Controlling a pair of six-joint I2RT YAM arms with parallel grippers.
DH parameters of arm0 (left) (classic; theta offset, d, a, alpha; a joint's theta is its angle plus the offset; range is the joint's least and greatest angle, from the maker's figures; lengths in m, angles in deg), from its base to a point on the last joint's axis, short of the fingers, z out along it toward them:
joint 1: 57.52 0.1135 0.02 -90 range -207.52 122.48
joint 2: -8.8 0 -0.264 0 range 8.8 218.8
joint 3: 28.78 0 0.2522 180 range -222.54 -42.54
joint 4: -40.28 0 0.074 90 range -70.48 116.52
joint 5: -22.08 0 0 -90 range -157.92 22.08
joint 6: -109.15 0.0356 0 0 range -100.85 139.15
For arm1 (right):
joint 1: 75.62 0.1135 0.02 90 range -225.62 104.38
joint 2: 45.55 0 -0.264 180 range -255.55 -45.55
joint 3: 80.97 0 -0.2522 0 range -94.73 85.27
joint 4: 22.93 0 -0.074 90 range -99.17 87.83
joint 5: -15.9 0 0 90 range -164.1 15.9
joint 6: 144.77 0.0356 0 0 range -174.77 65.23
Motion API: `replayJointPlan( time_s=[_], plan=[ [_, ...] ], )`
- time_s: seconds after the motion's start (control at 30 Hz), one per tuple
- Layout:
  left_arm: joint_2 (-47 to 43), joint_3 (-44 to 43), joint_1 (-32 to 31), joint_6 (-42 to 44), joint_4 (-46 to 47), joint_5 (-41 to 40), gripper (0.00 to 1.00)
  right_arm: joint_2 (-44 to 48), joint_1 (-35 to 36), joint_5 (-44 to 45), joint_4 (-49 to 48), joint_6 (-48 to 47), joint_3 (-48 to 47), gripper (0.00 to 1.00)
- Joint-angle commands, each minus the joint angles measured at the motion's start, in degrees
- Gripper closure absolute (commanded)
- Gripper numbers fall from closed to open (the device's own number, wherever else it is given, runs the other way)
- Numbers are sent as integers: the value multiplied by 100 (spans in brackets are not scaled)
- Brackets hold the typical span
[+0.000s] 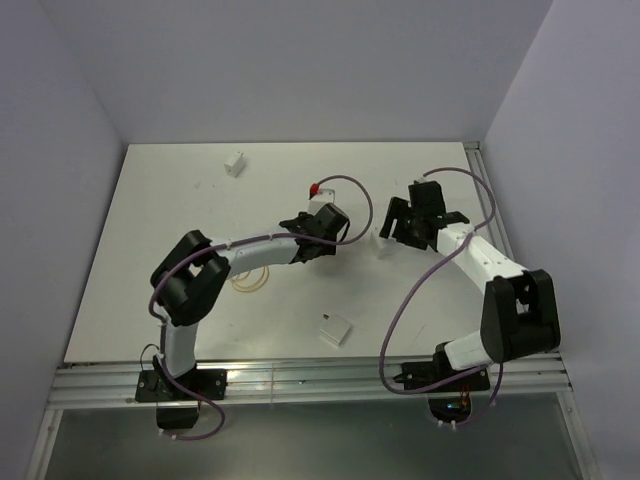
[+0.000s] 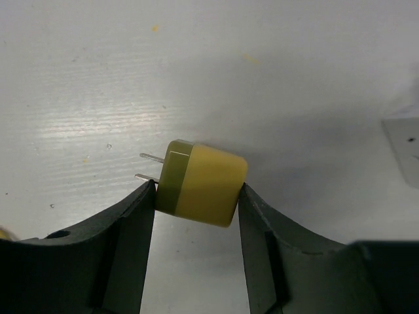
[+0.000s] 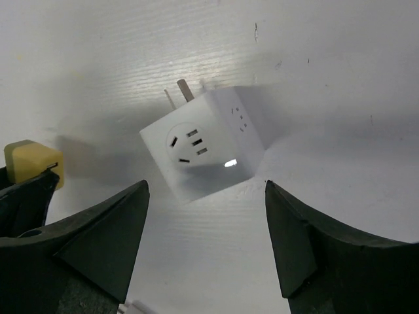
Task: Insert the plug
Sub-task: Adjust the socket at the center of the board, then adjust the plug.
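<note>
The yellow plug (image 2: 201, 183) has two metal prongs pointing left. My left gripper (image 2: 196, 196) is shut on it, one fingertip on each side. The white cube socket (image 3: 206, 140) lies on the table with one slotted face towards the camera and its own prongs sticking out behind. My right gripper (image 3: 206, 190) is open just short of it, and nothing is between its fingers. The plug also shows at the left edge of the right wrist view (image 3: 29, 160). In the top view the left gripper (image 1: 318, 228) and right gripper (image 1: 398, 226) face each other, with the socket (image 1: 384, 244) between them.
A small white block (image 1: 236, 163) lies at the back left. A white flat piece (image 1: 335, 330) lies near the front middle. A red object (image 1: 314, 188) sits behind the left gripper. A yellowish loop (image 1: 250, 281) lies under the left arm.
</note>
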Motion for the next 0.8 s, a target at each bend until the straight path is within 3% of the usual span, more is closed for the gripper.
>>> replayJointPlan(
  time_s=[0.0,0.17,0.33,0.43,0.77],
  plan=[
    [-893,303,7,-44,610,173,100,643,49,105,304,-3,-222,21],
    [-1790,892,-2,-71,1215,620,100,1084,49,53,585,6,-283,22],
    [-2747,2006,-10,122,2569,2008,100,1829,119,-1174,236,426,23,30],
    [-3143,2508,-63,228,3282,2414,100,2190,189,-1739,-231,831,261,35],
    [-3444,2722,-318,403,3802,2573,100,2139,1103,-1311,-153,1755,-143,44]
  ],
)
